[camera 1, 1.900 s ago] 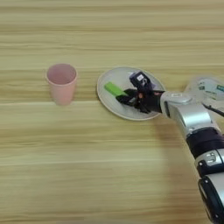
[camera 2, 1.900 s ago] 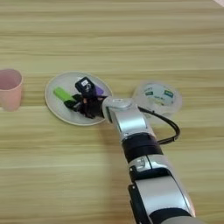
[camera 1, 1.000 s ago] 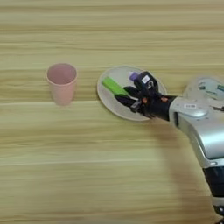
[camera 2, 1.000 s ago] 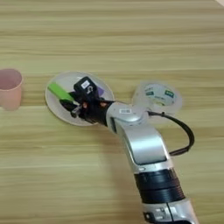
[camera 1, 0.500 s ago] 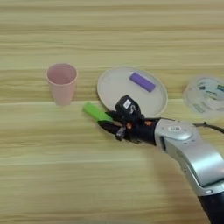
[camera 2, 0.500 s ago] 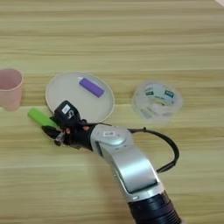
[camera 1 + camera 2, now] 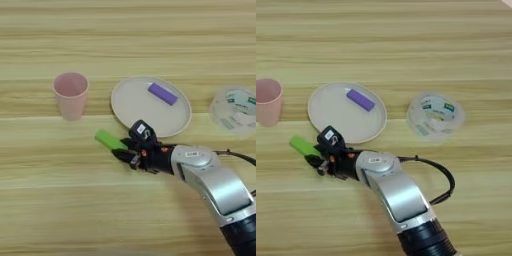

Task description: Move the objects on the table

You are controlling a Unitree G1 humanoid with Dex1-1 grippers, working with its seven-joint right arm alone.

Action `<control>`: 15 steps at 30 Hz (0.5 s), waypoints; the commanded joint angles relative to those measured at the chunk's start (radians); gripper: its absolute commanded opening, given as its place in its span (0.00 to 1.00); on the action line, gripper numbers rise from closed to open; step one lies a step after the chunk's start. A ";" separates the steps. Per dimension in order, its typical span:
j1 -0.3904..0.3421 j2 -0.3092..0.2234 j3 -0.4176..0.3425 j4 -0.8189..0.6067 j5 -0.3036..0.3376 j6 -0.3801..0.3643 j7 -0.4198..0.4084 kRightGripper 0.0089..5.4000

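Observation:
A small green block (image 7: pixel 110 140) lies low over the table (image 7: pixel 60 200), just off the front-left rim of the round beige plate (image 7: pixel 135 102). My right gripper (image 7: pixel 122 150) is shut on the block's right end, its black fingers pointing left. On the plate's far right part lies a purple block (image 7: pixel 162 93). A pink cup (image 7: pixel 71 95) stands upright to the left of the plate, apart from the gripper. In the right eye view the green block (image 7: pixel 303 146) and the gripper (image 7: pixel 315 159) sit near the left edge.
A clear round labelled container (image 7: pixel 436 115) rests to the right of the plate. My silver forearm (image 7: pixel 391 187) runs from the bottom right toward the gripper, with a black cable (image 7: pixel 443 175) looping beside it.
The gripper has carried the green block off the plate, leftward and toward me, down to the table in front of the plate's left rim. The purple block stays on the plate.

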 commanded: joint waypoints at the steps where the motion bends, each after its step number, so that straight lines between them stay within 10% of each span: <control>1: -0.052 -0.004 -0.006 -0.005 -0.013 -0.050 -0.025 0.26; 15: -0.028 -0.046 -0.027 -0.168 0.040 -0.029 0.049 0.50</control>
